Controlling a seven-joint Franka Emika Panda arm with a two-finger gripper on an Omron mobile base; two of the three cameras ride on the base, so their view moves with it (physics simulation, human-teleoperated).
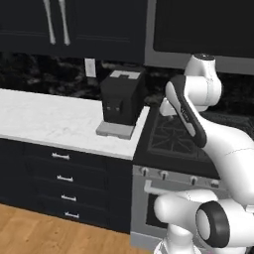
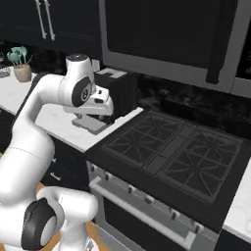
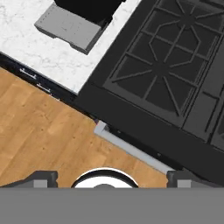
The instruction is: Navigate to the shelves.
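Gripper point(image 3: 107, 177): jaws spread wide, empty. Below them: stove point(image 3: 175, 70), coffee machine point(image 3: 78, 17) on countertop point(image 3: 39, 52), wood floor point(image 3: 39, 131). Shelves: location cannot be told; judged rigid, fixed, nothing to grasp.

Both base views look forward and down from behind the arm, sharing the coffee machine point(image 1: 120, 101) and stove point(image 2: 171, 152). The hand view looks steeply down, close over the stove's front edge.
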